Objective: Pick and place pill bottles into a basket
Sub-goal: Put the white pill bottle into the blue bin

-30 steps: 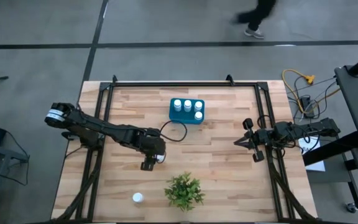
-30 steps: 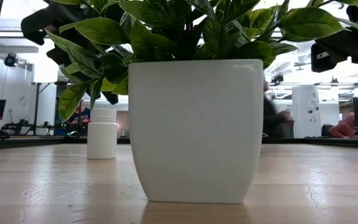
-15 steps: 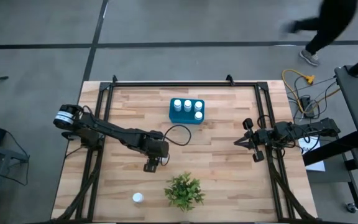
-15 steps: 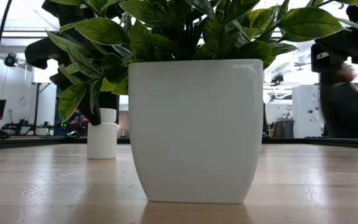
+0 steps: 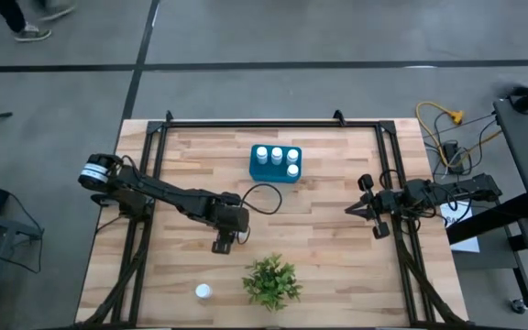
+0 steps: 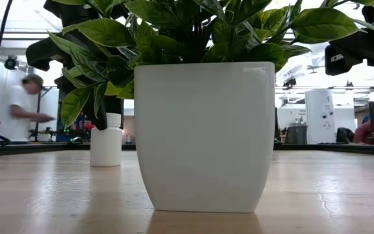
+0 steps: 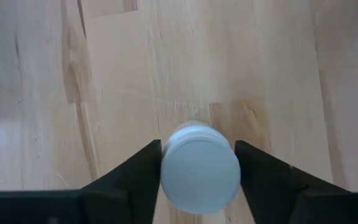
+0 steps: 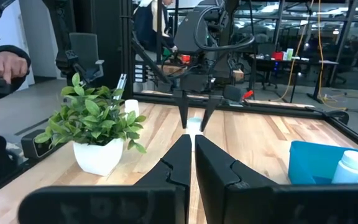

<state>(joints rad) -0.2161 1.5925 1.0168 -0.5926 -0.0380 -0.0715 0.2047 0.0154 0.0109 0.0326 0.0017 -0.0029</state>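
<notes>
Pill bottles (image 5: 276,159): four binned, two out

A robotics lab or workshop. Wooden table (image 5: 319,215) in a black frame on a grey concrete floor (image 5: 246,37), cables (image 5: 443,124) at upper right. Beyond, benches with gear (image 8: 278,59), glass walls, ceiling lights, a person (image 6: 21,107) at far left.

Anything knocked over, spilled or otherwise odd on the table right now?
Nothing stands out. Four pill bottles stand upright in the basket, one stands left of the plant, and the left pincer brackets another bottle. The right pincer waits, shut.
</notes>
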